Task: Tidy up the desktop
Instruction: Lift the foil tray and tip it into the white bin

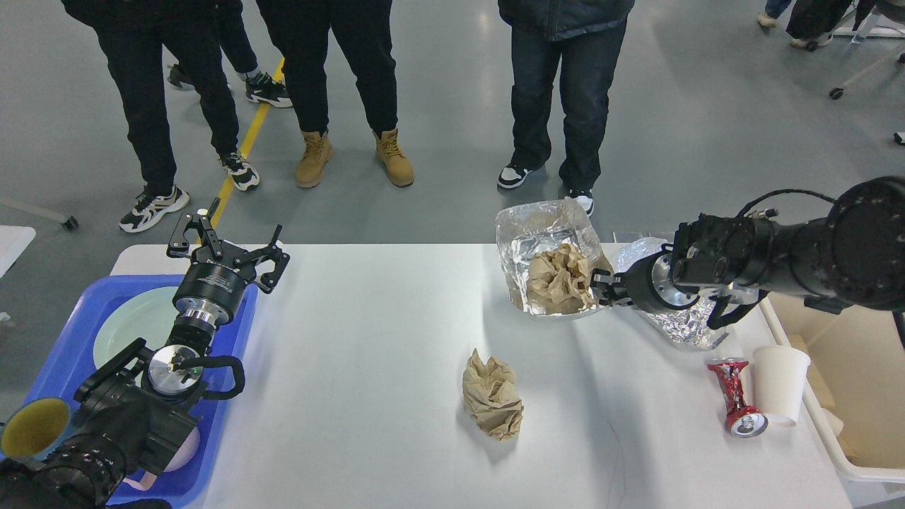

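Observation:
The white desktop (368, 332) fills the lower view. My right gripper (602, 290) is shut on the edge of a foil tray (537, 237) holding a crumpled brown paper (558, 277), lifted and tilted above the far right of the desktop. A second crumpled brown paper (493, 396) lies mid-desktop. A foil sheet (679, 322) lies under my right wrist. A crushed red can (735, 396) and a white paper cup (780, 383) stand at the right. My left gripper (228, 237) is open and empty above the far left corner.
A blue tray (233, 332) at the left holds a pale plate (134, 325) and a yellow-lined cup (34, 425). A cream bin (845, 466) stands off the right edge. Several people stand beyond the far edge.

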Motion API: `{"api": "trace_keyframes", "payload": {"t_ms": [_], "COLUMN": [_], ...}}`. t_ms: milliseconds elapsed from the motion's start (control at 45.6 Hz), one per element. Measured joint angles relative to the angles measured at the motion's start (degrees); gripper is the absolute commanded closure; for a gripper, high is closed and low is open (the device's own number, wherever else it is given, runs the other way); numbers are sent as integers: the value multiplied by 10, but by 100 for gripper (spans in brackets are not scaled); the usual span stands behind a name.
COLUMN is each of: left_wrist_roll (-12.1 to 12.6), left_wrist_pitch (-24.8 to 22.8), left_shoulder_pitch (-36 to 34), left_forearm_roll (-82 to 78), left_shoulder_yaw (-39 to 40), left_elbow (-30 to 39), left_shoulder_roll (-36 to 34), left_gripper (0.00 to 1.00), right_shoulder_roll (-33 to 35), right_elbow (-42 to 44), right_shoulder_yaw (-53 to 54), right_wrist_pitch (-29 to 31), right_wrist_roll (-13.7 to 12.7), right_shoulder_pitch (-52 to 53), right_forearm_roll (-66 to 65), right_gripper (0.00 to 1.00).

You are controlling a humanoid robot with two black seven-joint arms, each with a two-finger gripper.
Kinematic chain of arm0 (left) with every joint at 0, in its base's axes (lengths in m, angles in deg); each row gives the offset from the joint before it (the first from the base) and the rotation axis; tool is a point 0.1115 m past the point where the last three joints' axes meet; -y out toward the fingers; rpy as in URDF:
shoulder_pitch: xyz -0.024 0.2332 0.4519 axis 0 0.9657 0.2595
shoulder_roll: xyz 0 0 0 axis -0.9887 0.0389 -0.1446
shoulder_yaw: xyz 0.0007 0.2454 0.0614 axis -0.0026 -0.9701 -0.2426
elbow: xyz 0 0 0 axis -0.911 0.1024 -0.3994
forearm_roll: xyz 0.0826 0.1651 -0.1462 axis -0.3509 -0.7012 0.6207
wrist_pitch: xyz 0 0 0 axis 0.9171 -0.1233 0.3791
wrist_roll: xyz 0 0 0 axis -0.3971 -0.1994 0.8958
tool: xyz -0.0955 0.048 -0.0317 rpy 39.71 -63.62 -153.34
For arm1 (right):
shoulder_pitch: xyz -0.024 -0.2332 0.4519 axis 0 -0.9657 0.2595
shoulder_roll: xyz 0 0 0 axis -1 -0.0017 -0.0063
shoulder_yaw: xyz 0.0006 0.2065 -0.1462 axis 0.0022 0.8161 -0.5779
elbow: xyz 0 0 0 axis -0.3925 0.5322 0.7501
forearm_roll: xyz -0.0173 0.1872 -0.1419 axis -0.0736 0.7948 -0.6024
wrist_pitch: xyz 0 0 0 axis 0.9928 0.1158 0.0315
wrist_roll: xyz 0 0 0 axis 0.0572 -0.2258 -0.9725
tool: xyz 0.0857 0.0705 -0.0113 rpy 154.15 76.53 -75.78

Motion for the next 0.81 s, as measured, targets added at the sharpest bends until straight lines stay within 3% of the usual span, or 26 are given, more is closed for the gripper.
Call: {"api": "trace_keyframes", "payload": {"t_ms": [329, 526, 679, 811], "left_wrist_roll": [0, 0, 0, 0], "left_wrist_pitch": [0, 0, 0, 0], "left_shoulder_pitch": [0, 0, 0, 0], "left_forearm_roll": [0, 0, 0, 0], "left_shoulder_yaw": [0, 0, 0, 0], "left_elbow": [0, 0, 0, 0], "left_shoulder_roll": [0, 0, 0, 0], "left_gripper": [4, 4, 4, 4], "right_shoulder_roll": [106, 161, 179, 189], "right_elbow": [2, 1, 3, 31], "right_shoulder_yaw": [-1, -8, -11, -26], "right_wrist_pitch": [214, 304, 325, 301], "right_wrist_roll": [0, 0, 0, -3], "right_shoulder_pitch": [184, 287, 318, 292], "right_forearm_roll": [-1, -7, -15, -15], "right_gripper": [100, 100, 100, 100]}}
